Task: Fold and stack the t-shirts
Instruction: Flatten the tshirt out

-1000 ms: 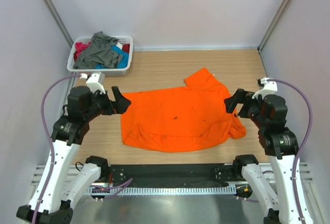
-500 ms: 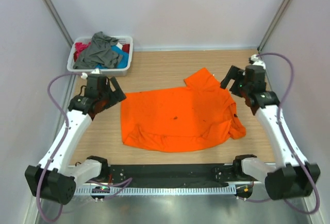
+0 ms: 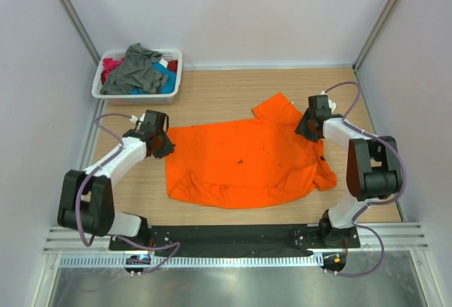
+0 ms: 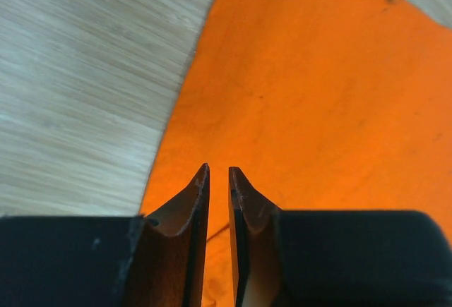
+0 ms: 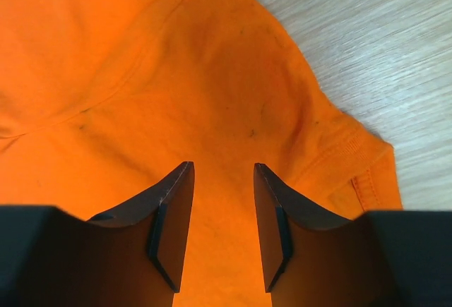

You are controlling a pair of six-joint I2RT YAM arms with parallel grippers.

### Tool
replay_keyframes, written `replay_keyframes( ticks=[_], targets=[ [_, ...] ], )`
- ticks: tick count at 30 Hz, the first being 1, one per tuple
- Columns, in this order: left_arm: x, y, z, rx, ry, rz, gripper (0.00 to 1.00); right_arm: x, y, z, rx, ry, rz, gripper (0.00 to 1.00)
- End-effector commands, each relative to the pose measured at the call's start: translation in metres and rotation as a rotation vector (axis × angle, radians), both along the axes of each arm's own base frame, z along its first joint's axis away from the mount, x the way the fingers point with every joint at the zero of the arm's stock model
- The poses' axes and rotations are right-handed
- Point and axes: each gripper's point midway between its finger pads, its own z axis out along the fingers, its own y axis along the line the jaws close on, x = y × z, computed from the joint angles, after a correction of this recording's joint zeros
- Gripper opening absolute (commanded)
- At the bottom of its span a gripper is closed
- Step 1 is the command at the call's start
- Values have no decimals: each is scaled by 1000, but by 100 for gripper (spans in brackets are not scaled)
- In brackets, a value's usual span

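I see my left arm (image 3: 116, 160) folded low, elbow back near its base and forearm running forward and in toward the middle. The left tool (image 4: 217, 170) points steeply down, and its two fingers (image 4: 189, 212) stand closed to a thin slit with the tips almost meeting. My right arm (image 3: 353, 135) mirrors it, elbow bent out to the side and wrist turned inward. The right tool (image 5: 222, 167) also aims down, its jaws parted with a clear gap between the tips.
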Motion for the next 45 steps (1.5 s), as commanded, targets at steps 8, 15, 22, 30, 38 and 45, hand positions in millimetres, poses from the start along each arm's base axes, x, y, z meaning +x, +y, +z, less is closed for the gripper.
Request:
replay_keyframes(
  ticks=[8, 15, 22, 30, 38, 45],
  targets=[
    [58, 0, -32, 83, -24, 15, 18, 30, -13, -26, -64, 0, -81, 45],
    [87, -2, -55, 129, 27, -15, 17, 39, -22, -29, -67, 8, -122, 46],
    [74, 1, -51, 154, 46, -66, 22, -7, -25, -25, -67, 36, -142, 48],
    [-15, 11, -50, 57, 114, 49, 22, -77, -21, -29, -15, 126, -173, 50],
    [18, 16, 47, 114, -146, -42, 69, -37, -18, 59, -29, -87, -77, 66],
    [60, 29, 54, 107, -195, -100, 79, 25, -13, 126, -50, -279, -1, 75]
  ],
)
